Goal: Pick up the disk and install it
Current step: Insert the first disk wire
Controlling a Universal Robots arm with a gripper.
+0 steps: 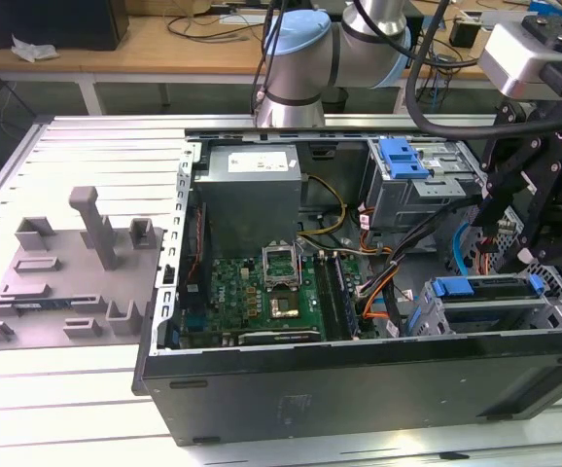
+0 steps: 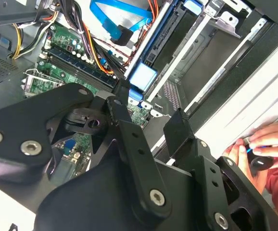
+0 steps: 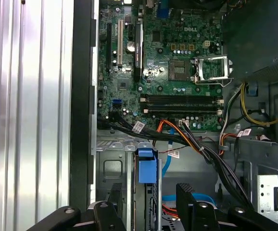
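gripper (image 3: 149, 188): fingers spread wide, nothing clamped; poised over the near cage (image 1: 485, 309), one finger each side of the disk's blue tab
disk (image 3: 147, 167): edge-on in the near cage at the exterior view's right, blue frame edge up; touching the fingers or not, cannot tell
print: white lettering on the gripper body, sticker on the power supply (image 1: 252, 180), white tags on the cables (image 3: 187, 139)
counts: 2 drive cages, the far cage (image 1: 412, 185) with a blue latch; 1 open case (image 1: 359, 379); 1 grey fixture (image 1: 67, 277) at the exterior view's left
room: cables just beside the near cage, board side; a person's hand (image 2: 264, 147) on the table (image 1: 67, 409) near the case wall
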